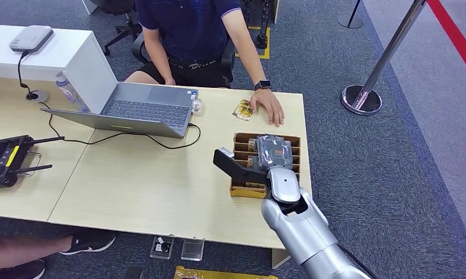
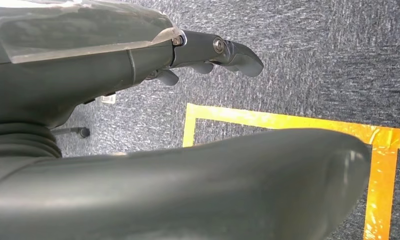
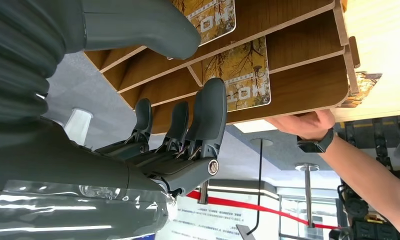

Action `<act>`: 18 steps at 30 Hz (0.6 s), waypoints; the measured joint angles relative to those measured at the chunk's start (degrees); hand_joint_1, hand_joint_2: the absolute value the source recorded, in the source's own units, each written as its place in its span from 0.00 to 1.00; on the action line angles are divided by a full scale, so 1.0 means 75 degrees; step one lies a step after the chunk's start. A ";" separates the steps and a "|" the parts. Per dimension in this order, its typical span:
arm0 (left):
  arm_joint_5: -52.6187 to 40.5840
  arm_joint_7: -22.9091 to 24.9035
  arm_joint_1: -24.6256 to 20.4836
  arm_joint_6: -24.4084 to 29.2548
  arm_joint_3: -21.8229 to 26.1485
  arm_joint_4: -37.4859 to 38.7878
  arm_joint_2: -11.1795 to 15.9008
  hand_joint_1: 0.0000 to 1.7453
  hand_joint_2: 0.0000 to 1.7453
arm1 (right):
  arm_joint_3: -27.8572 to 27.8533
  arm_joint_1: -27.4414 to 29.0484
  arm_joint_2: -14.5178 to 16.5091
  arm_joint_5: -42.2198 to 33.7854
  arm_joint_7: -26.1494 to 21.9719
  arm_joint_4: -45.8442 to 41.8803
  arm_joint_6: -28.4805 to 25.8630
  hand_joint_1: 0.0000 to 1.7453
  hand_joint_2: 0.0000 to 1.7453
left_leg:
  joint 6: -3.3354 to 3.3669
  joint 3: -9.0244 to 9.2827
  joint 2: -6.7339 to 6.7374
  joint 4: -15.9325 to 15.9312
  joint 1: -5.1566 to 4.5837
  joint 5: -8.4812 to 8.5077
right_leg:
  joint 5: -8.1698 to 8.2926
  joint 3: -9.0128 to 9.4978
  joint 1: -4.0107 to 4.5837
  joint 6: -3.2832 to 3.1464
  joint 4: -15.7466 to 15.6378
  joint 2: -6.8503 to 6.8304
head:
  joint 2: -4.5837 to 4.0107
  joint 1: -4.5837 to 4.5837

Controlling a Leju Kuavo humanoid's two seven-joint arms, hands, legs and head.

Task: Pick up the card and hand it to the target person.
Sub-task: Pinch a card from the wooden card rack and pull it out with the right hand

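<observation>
A wooden card rack [image 1: 237,139] stands near the right end of the table, with gold-patterned cards [image 3: 242,75] lying in its slots. My right hand [image 1: 271,154] hovers over the rack with its thumb pointing forward. In the right wrist view its fingers [image 3: 207,115] reach toward the slots, spread and holding nothing. Another gold card [image 1: 242,110] lies on the table beside the seated person's hand [image 1: 271,107]. My left hand [image 2: 138,65] hangs over the carpet with nothing in it.
An open laptop [image 1: 143,107] with its cable sits at the table's back middle. A black remote controller [image 1: 6,160] lies at the left. A stanchion base [image 1: 361,99] stands on the floor to the right. Yellow tape [image 2: 287,122] marks the carpet.
</observation>
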 joint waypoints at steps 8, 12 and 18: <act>0.0020 -0.0012 0.0003 -0.0001 0.0000 0.0000 0.0000 0.00 0.00 | 0.0000 0.0141 -0.0056 -0.0023 0.0036 -0.0247 0.0041 0.52 1.00 | 0.0000 0.0000 0.0000 0.0000 0.0000 0.0000 | 0.0000 0.0000 0.0000 0.0000 0.0000 0.0000 | 0.0000 0.0001; 0.0020 -0.0013 0.0002 -0.0003 0.0000 0.0000 0.0000 0.00 0.00 | 0.0000 0.0215 -0.0103 -0.0058 0.0079 -0.0313 0.0120 0.52 1.00 | 0.0000 0.0000 0.0000 0.0000 0.0000 0.0000 | 0.0000 0.0000 0.0000 0.0000 0.0000 0.0000 | 0.0000 0.0001; 0.0020 -0.0025 0.0002 -0.0003 0.0000 0.0000 0.0000 0.00 0.00 | -0.0002 0.0255 -0.0142 -0.0122 0.0087 -0.0270 0.0139 0.52 1.00 | 0.0000 0.0000 0.0000 0.0000 0.0000 0.0000 | 0.0000 0.0000 0.0000 0.0000 0.0000 0.0000 | 0.0000 -0.0002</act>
